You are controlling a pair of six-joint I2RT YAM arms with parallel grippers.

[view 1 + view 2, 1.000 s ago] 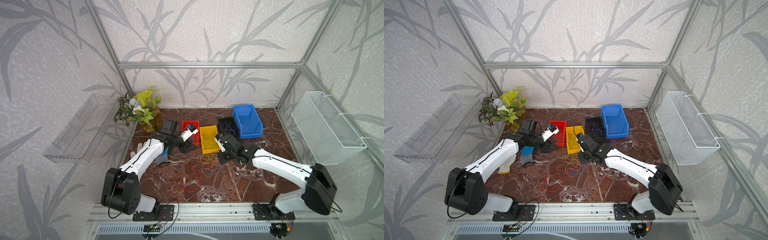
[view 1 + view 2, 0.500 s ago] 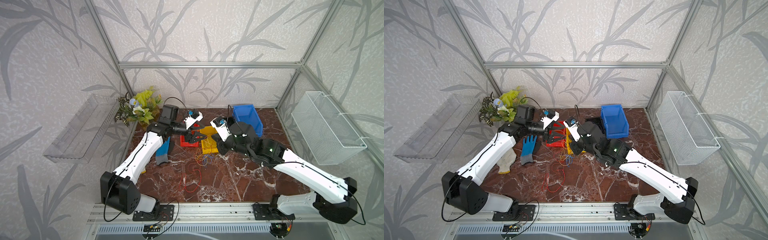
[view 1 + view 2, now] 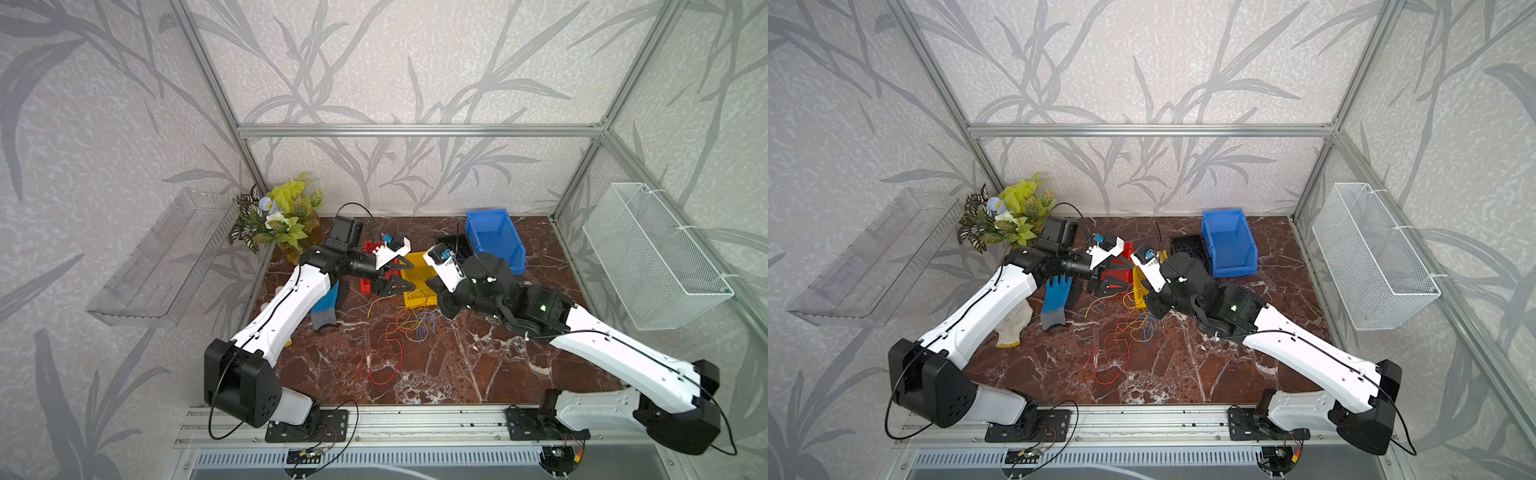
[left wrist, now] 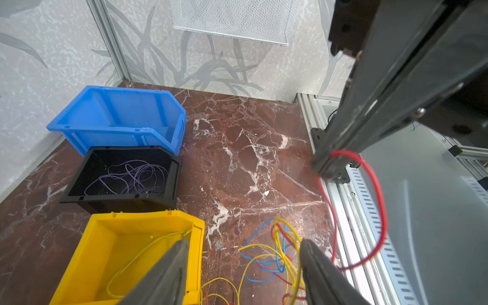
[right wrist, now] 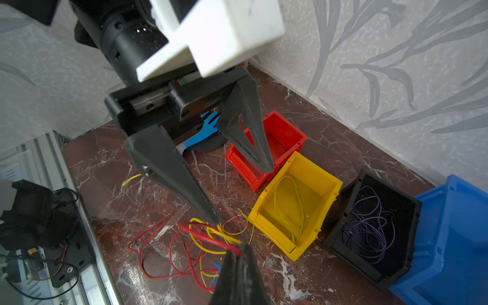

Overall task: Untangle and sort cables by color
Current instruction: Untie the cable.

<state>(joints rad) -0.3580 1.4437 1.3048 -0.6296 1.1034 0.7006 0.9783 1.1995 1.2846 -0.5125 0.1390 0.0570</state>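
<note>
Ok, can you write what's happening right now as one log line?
right gripper: shut on red cable | left gripper: open, near cable tangle | yellow bin: yellow cable | black bin: purple cables

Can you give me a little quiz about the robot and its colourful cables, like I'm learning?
1. True or false: the black bin has purple cables inside.
2. Which colour of cable does the right end effector pinch? A blue, B red, C purple.
3. Fill in: the left end effector is ___ (open or shut).
Key: 1 true. 2 B, the red cable. 3 open.
</note>
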